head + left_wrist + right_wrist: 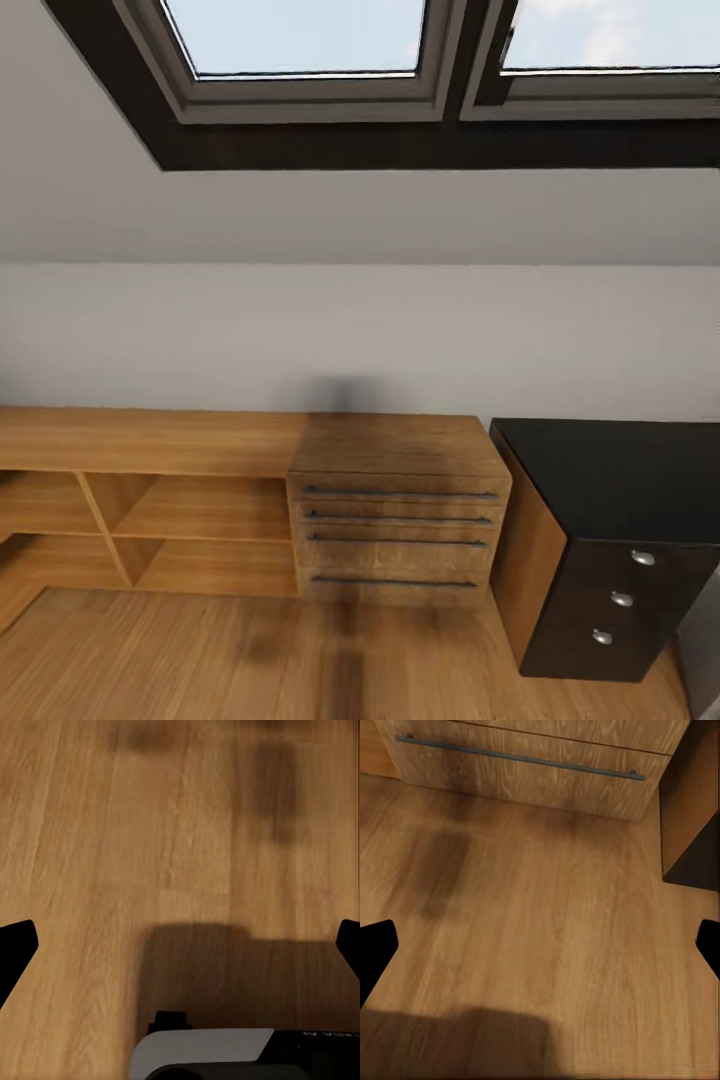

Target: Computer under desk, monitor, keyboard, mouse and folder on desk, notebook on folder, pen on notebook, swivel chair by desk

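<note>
While the robot faces a sloped wall under two skylights (300,40), none of the task's items are on show, so where the folder, notebook, pen, keyboard or mouse sit can't be told from here. Up ahead, a low wooden shelf unit (150,500) runs into a wooden chest of drawers (400,510), with a black drawer cabinet (610,540) just beside it on the right. Down at the wrists, both cameras look at bare wooden floor (112,832); the left gripper (180,949) has its fingers spread wide at the frame edges, nothing between them, and the right gripper (540,949) is just the same, with the chest's bottom drawer (532,772) ahead of it. Thinking ahead: a folder should be light, thin and a bit floppy, so I'd take it by an overhanging edge. A pen is slippery, so pinch mid-barrel.
</note>
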Controlling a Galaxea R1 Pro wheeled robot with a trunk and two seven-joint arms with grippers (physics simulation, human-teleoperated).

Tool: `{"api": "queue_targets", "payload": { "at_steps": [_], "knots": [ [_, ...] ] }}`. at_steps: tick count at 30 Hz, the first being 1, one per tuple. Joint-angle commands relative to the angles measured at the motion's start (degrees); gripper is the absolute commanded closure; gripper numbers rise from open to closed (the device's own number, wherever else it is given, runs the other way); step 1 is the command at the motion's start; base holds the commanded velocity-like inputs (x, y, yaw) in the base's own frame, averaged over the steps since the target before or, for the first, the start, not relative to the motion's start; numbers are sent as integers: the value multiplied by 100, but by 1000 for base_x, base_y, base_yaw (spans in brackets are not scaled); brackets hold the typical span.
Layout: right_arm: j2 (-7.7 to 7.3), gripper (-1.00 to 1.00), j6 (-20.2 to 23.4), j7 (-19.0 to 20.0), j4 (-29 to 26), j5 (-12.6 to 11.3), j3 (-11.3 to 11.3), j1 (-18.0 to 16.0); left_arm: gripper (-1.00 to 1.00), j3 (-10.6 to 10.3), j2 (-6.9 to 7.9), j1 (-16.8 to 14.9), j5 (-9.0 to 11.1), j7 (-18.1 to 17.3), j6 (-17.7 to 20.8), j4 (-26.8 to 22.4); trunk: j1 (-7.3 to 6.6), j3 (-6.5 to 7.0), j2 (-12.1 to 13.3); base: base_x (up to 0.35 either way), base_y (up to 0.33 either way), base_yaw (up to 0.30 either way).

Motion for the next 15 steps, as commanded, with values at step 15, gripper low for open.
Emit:
{"api": "queue_targets", "payload": {
  "at_steps": [15],
  "knots": [
    [-1,-100,-20,-4,4,18,-2,-4,-100,-9,0,-3,27,3,-18,7,0,-118,-5,0,0,-177]
  ]
}}
